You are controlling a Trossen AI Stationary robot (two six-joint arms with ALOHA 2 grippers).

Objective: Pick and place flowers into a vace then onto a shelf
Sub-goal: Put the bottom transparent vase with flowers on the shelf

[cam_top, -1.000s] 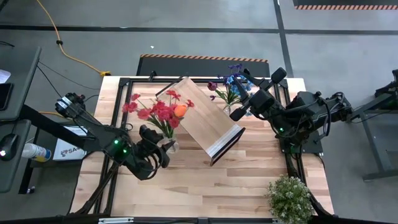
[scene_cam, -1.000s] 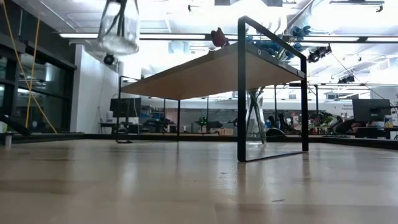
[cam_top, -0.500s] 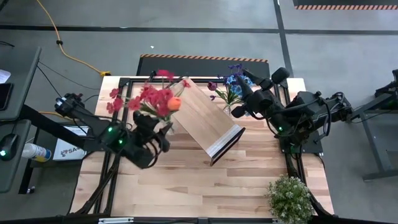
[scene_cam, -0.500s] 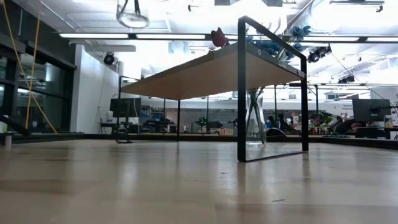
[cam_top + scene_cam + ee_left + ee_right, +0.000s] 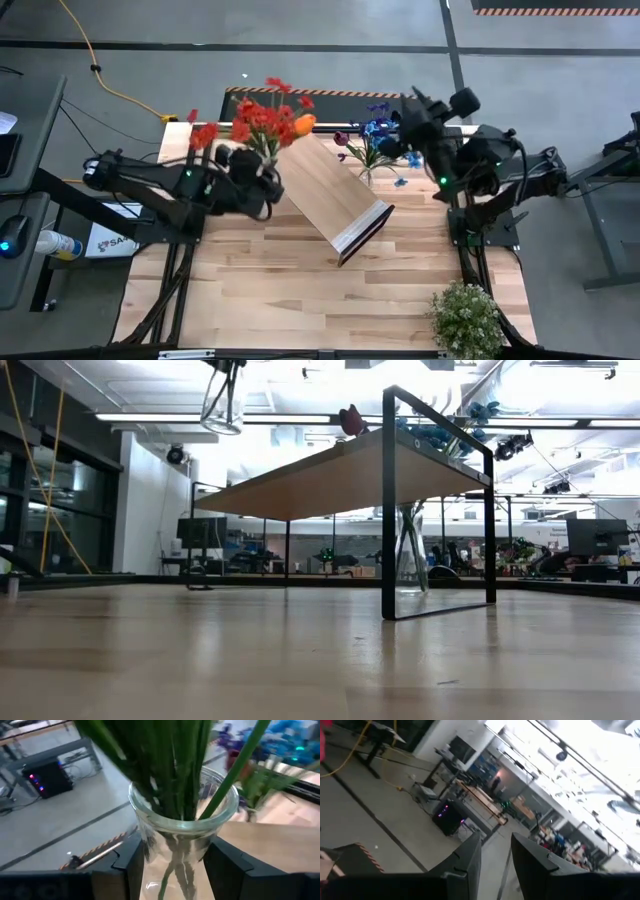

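Overhead, left claw (image 5: 172,865) clamps glass vase (image 5: 182,827) beside shelf (image 5: 335,195) edge.

Both arms (image 5: 150,195) matte black, tubular links, green indicator lights near wrists; gripper fingers (image 5: 530,860) dark, angular, flat-faced.

A grey concrete floor (image 5: 330,60) surrounds the light-wood bench (image 5: 300,290), crossed by dark seam lines. A yellow cable (image 5: 100,75) snakes over it, and a black mat with an orange-striped edge (image 5: 330,95) lies just past the bench's far side. At table height, long ceiling strip lights (image 5: 270,418) glow over a white wall (image 5: 155,510), dark windows (image 5: 40,500) and distant cluttered desks (image 5: 330,560). A computer tower with pink lights (image 5: 449,817) stands on the floor.
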